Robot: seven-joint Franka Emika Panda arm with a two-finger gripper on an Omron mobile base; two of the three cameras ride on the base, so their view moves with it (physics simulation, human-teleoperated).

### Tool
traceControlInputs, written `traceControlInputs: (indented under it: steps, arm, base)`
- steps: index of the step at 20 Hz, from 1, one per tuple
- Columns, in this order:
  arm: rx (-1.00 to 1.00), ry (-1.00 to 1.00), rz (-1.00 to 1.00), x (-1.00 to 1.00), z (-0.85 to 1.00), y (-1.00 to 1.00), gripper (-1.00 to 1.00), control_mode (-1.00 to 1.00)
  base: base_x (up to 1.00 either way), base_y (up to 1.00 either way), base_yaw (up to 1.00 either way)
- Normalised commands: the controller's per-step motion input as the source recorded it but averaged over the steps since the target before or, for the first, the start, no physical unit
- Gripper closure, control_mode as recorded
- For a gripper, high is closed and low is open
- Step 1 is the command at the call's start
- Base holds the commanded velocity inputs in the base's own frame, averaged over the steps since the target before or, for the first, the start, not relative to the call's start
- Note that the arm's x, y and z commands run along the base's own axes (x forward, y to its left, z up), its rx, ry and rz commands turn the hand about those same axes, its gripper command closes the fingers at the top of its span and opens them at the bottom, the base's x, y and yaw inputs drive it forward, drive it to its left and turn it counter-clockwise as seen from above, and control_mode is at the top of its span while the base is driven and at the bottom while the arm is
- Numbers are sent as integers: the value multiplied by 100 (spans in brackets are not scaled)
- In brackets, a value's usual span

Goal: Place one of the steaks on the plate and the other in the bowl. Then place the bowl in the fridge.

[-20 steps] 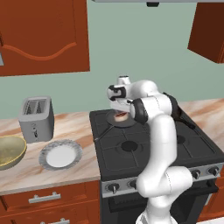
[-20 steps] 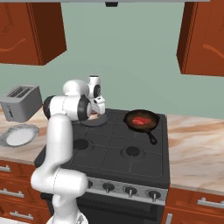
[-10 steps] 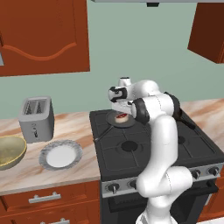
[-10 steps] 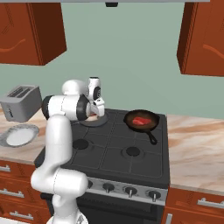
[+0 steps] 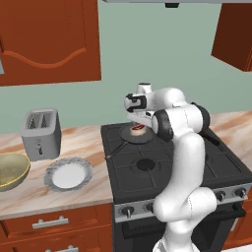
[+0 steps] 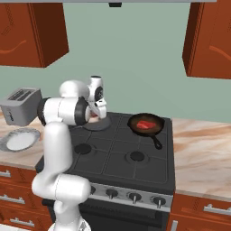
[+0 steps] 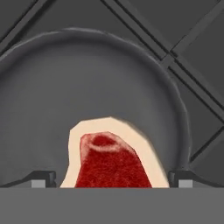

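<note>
One steak (image 7: 111,162), red with a pale fat rim, is just above a shallow dark round pan (image 5: 129,136) on the stove's back left burner. My gripper (image 7: 112,179) is closed on it, one fingertip on each side of the meat. In the left base view the gripper (image 5: 139,124) sits over that steak (image 5: 138,129). The other steak (image 6: 144,125) lies in a black frying pan (image 6: 158,121) on the back right burner. The white plate (image 5: 68,174) with a grey rim and the olive-yellow bowl (image 5: 10,170) stand on the counter left of the stove. The fridge is out of view.
A grey toaster (image 5: 42,133) stands behind the plate against the wall. The black stove (image 6: 122,155) has knobs along its front. Red-brown cabinets (image 5: 49,39) hang above. Marble counter (image 6: 203,149) stretches to the right of the stove.
The hand has risen slightly with the steak over the back left pan. The jaws are closed on it and nothing else has moved.
</note>
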Motion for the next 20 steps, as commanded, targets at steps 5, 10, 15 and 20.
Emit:
traceControlInputs:
  steps: [5,10,15,20]
  arm:
    - [5,-15,0,-47,62,0,100,-100]
    - [1,-38,2,-99,30,0,100,-100]
    - [7,-28,5,-100,37,6,100,-100]
    - [9,-4,7,-94,67,44,100,-100]
  base:
    - [0,0,0]
    - [0,0,0]
    - [0,0,0]
    - [0,0,0]
